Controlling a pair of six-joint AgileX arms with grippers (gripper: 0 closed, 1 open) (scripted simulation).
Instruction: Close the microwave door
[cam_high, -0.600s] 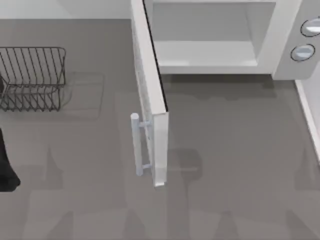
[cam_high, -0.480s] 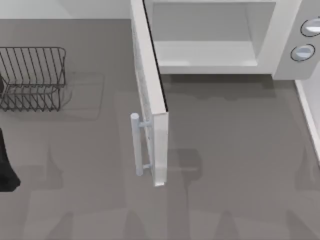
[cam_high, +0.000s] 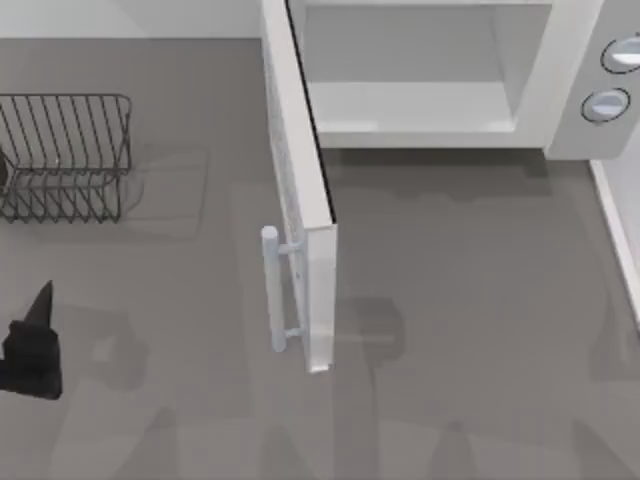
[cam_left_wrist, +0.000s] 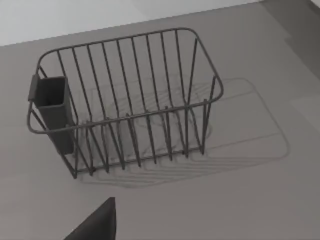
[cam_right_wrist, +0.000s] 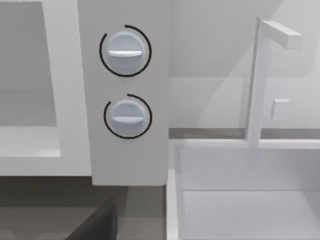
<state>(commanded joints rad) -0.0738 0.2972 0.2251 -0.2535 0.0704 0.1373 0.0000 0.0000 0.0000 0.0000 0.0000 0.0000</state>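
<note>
Now | microwave door (cam_high: 300, 190) wide open | left gripper (cam_high: 35, 345) well left, open table between

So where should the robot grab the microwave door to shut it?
Probably by the slim vertical bar handle near the free edge of the microwave door. It stands off the door on two short posts, leaving a gap for a claw finger. Come from the table's left, where the left claw is; the handle faces that way and sits farthest from the hinge.
</note>
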